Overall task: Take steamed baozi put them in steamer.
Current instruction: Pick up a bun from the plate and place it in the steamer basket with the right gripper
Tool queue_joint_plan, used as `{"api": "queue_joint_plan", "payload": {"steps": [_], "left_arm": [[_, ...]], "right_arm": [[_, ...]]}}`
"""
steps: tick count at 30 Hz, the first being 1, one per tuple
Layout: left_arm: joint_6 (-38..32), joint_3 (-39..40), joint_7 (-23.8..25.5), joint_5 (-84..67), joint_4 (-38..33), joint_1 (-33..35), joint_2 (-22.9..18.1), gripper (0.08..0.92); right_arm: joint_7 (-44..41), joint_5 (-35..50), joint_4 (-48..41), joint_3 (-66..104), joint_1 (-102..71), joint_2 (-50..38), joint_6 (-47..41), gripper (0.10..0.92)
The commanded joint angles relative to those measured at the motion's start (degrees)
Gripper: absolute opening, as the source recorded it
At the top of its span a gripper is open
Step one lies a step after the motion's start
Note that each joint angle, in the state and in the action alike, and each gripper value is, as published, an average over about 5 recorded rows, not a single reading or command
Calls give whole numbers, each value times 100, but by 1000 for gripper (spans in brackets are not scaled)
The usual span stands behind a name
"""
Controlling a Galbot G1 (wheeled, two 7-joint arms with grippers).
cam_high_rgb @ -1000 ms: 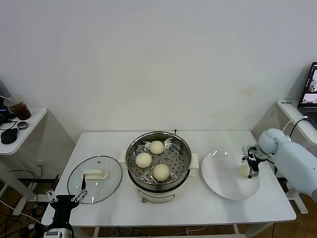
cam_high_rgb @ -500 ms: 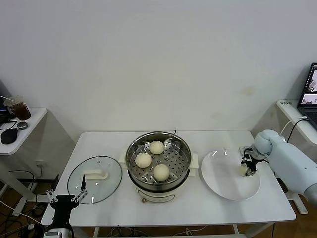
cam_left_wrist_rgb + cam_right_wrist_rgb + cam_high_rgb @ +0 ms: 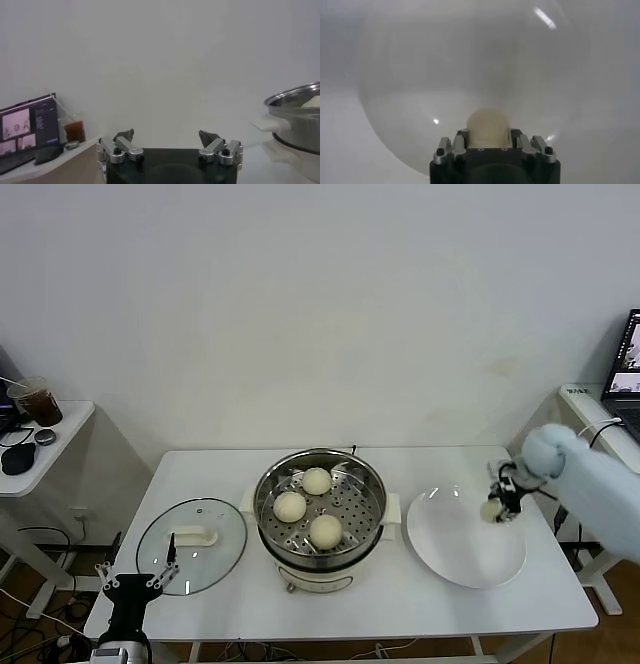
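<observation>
Gripping smooth round bun [image 3: 491,510] – right gripper [image 3: 504,506], glossy plate [image 3: 455,549]

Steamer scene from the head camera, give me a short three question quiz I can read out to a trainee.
1. How many baozi lie in the steamer?
2. True or false: the glass lid covers the steamer.
3. Which hand grips the fourth baozi: A left hand, B right hand?

Key:
1. Three, on the perforated tray.
2. False. The lid lies on the table to the steamer's left.
3. B. The right hand is closed on the baozi over the white plate; the left hand waits open at the table's front left corner.
</observation>
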Motion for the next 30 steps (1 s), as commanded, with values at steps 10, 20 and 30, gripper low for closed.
{"api": "queue_joint_plan", "payload": {"steps": [10,20,30], "left_arm": [[5,144,4,0,-5,-138,98,823],[2,88,13,11,-24,-120,60,823],[7,-36,10,-19,-61,-86,33,823]], "right_arm": [[1212,4285,2974,-3815,4362,706,-2481,525],[1861,4930,2664,-3820,3589,2106,-3245,526],[1775,4126,1787,-3677,2674,2501,-3231,527]]}}
